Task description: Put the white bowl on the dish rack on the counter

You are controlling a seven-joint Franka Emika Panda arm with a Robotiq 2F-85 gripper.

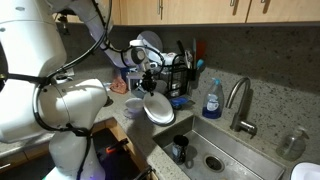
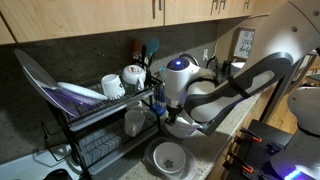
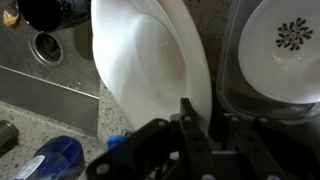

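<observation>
My gripper is shut on the rim of the white bowl, with one finger inside the bowl and one outside. In an exterior view the white bowl hangs tilted on edge below the gripper, in the air in front of the black wire dish rack. From the opposite side, the bowl is in view below the gripper, held beside the rack's lower tier. The speckled stone counter runs under both.
A shallow white dish with a dark pattern lies in a clear plastic container on the counter. The steel sink, faucet and blue soap bottle are close by. Plates and mugs fill the rack's upper tier.
</observation>
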